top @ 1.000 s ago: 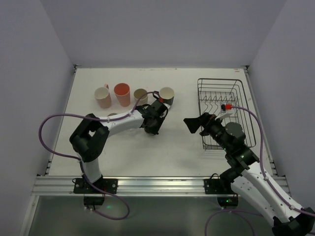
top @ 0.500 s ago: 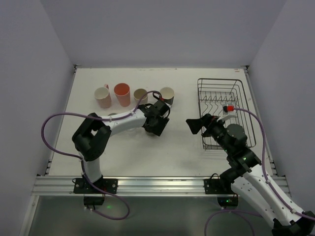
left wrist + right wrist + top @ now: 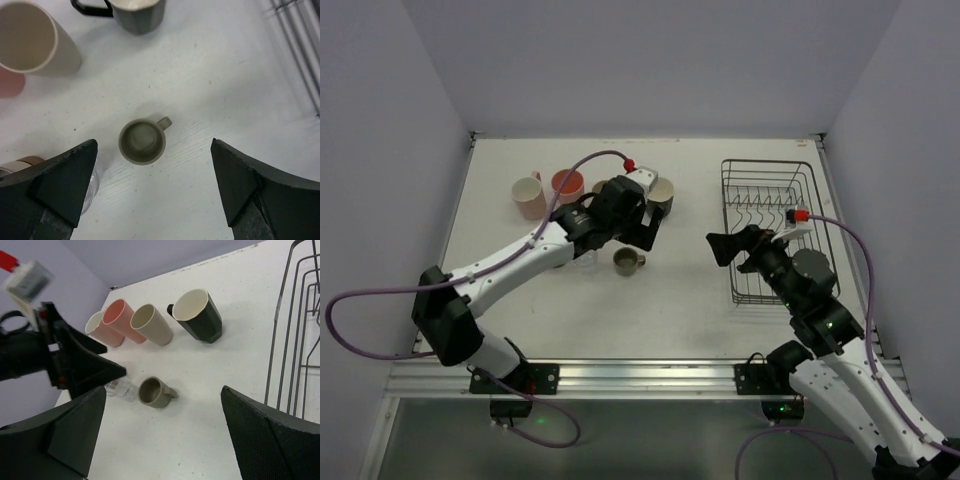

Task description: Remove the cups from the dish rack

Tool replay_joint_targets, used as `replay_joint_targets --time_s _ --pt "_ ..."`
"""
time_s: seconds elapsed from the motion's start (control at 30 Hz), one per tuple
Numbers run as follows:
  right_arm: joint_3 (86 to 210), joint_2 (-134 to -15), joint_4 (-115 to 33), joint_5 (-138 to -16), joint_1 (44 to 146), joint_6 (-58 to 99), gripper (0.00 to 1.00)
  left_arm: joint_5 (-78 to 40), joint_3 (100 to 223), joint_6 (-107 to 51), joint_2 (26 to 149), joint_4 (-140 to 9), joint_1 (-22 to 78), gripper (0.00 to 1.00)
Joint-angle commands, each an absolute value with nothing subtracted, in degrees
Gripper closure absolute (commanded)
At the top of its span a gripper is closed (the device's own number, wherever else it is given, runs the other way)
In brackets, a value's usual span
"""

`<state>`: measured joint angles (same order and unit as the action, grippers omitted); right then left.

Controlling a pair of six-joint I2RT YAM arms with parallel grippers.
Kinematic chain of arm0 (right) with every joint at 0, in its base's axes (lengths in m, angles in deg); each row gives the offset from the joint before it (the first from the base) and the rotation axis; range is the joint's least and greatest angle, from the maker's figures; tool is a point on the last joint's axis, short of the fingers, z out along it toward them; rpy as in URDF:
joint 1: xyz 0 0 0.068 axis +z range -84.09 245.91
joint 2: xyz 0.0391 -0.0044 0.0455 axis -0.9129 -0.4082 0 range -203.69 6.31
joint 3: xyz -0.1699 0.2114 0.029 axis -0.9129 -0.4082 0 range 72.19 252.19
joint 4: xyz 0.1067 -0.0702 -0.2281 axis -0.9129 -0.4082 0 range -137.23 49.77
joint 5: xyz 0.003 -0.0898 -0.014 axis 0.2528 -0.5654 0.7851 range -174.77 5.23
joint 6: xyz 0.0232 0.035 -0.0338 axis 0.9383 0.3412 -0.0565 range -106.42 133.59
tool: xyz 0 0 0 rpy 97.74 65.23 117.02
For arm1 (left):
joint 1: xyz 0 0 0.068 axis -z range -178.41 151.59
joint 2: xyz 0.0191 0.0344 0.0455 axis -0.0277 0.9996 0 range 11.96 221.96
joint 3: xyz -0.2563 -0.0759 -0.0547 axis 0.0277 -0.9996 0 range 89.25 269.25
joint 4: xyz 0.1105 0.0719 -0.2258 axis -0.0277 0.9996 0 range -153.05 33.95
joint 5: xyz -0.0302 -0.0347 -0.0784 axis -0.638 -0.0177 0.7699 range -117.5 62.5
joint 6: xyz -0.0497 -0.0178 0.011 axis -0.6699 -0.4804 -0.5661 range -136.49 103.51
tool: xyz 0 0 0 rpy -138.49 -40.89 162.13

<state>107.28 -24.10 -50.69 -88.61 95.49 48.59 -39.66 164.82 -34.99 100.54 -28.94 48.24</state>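
left gripper (image 3: pixel 153 145): jaws spread wide, empty, directly over the small olive mug (image 3: pixel 142 141), upright at frame centre. right gripper (image 3: pixel 718 250): jaws apart, empty, left of the dish rack (image 3: pixel 772 163).

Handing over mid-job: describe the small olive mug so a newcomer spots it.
From the dish rack, look left to the black mug in the back row. Nearer than it stands the olive-grey mug, upright beside a clear glass: squat, the only greenish one.
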Motion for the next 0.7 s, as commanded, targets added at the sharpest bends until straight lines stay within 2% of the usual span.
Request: replay_joint_targets --time_s 0.0,0.23,0.47,0.67 --pt "110.9 -23.9 -52.6 -91.4 95.6 46.7 0.01 -42.4 167.5 -35.9 92.8 -33.3 48.5 0.00" --pt "116.8 -21.6 -56.2 -96.6 95.6 42.2 0.01 -39.3 160.2 -34.0 75.7 -44.5 48.5 0.00" --pt "120.3 -14.9 -57.3 -102.3 95.6 38.7 0.01 -47.6 156.8 -31.5 58.4 -44.9 48.5 0.00" --pt "118.7 -13.5 -57.1 -103.6 95.6 40.1 0.01 -52.0 151.2 -30.6 52.1 -44.7 48.5 0.00"
